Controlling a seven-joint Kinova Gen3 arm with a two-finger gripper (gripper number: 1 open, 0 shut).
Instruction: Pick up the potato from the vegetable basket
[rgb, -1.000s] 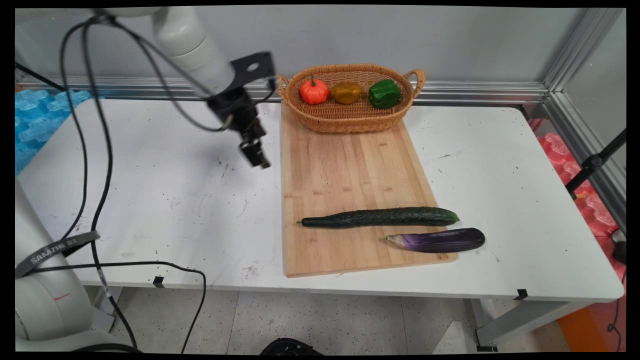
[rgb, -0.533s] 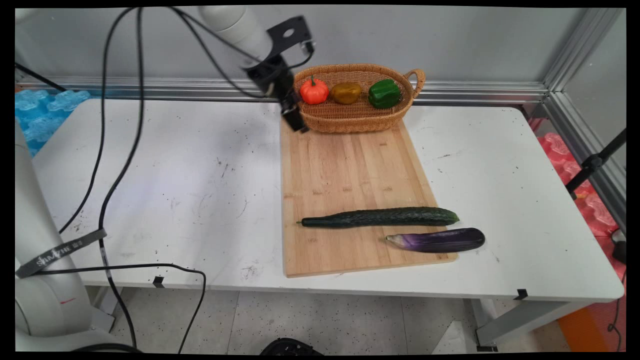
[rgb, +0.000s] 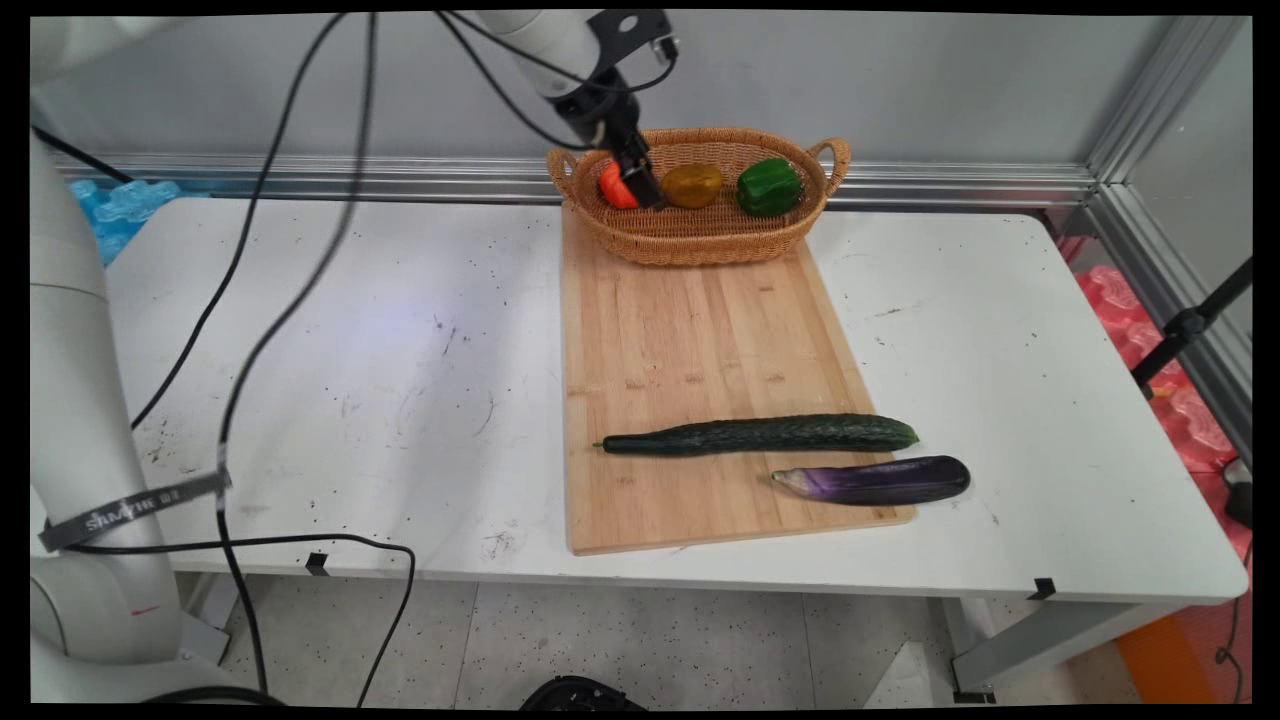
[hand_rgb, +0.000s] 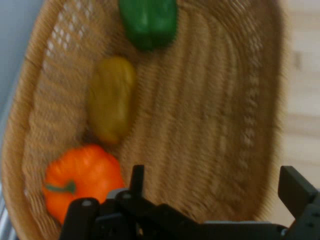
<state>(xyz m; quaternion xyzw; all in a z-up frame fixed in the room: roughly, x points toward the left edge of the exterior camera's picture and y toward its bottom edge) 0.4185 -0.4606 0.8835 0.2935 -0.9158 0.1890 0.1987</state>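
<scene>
My gripper (rgb: 645, 193) hangs over the left part of a wicker basket (rgb: 700, 243), just in front of an orange pumpkin (rgb: 611, 186) that it partly hides. A yellow pepper (rgb: 692, 185) and a green pepper (rgb: 768, 187) lie to the pumpkin's right. In the hand view the gripper (hand_rgb: 215, 182) is open and empty above the bare basket floor (hand_rgb: 225, 100). There the pumpkin (hand_rgb: 82, 180) sits just left of the left finger, with the yellow pepper (hand_rgb: 111, 100) and green pepper (hand_rgb: 149, 20) beyond it.
The basket stands on the far end of a wooden cutting board (rgb: 690, 330). A dark green cucumber (rgb: 760, 434) and a purple eggplant (rgb: 875, 480) lie near its front edge. Black cables (rgb: 250, 300) hang over the table's left side. A black tripod leg (rgb: 1190, 320) stands at the right.
The gripper has swung right and away from me, from over the bare table left of the board to above the basket's left part.
</scene>
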